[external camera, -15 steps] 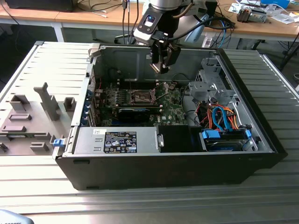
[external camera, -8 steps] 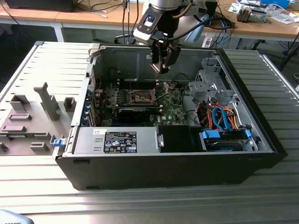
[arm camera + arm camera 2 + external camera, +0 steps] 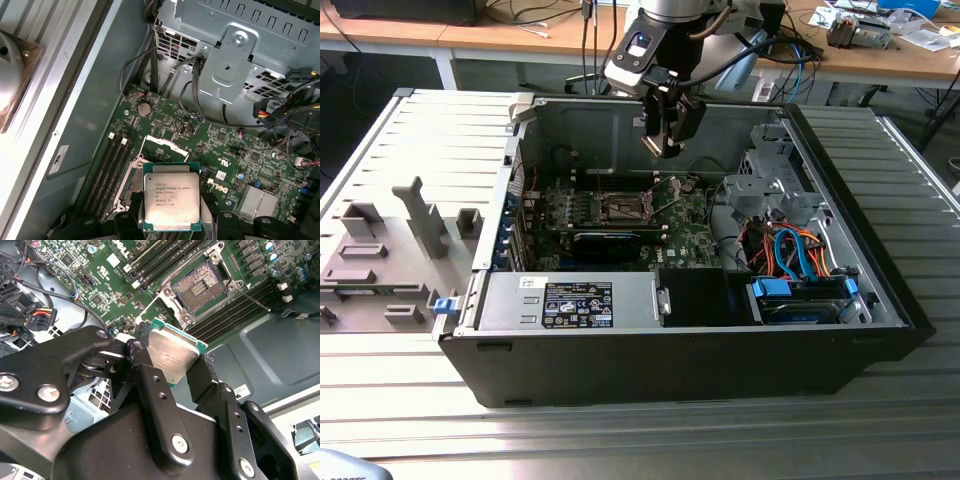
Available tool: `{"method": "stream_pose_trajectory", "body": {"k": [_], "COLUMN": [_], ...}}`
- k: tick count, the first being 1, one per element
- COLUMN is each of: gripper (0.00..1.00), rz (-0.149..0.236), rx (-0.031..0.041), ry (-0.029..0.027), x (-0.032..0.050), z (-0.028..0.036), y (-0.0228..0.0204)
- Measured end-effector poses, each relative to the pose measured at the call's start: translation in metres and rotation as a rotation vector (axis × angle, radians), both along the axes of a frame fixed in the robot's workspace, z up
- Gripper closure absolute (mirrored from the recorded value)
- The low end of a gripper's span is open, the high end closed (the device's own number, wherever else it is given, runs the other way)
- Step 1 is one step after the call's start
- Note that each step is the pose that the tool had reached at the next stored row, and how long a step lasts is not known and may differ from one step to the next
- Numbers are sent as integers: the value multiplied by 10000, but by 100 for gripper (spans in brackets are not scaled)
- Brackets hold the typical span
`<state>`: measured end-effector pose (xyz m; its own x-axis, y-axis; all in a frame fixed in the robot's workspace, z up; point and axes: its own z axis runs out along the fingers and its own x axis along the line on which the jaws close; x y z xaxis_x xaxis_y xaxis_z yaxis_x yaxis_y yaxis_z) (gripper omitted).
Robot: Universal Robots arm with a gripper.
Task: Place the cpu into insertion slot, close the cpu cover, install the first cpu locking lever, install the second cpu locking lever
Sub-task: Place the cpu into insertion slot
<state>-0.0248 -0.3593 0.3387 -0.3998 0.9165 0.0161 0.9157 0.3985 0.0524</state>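
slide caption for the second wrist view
Pincer grips the cpu, clear of the uncovered insertion slot on the motherboard.

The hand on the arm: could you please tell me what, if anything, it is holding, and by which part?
The hand holds the cpu, pinched by two opposite edges between its black fingers, with the metal top left uncovered.

The exterior view is looking down at an angle, from some way off, into the open case (image 3: 670, 370) lying on the surface (image 3: 620, 440). Both wrist views are riding close above the board (image 3: 690, 215) (image 3: 100, 270) (image 3: 230, 145), looking past the jaws and sharing the cpu (image 3: 172, 355) (image 3: 171, 197).
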Motion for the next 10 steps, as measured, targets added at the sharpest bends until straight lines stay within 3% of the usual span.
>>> {"method": "stream_pose_trajectory", "body": {"k": [10], "gripper": [46], "rz": [-121], "rx": [0], "ry": [0], "x": [0], "z": [-1], "y": [0]}}
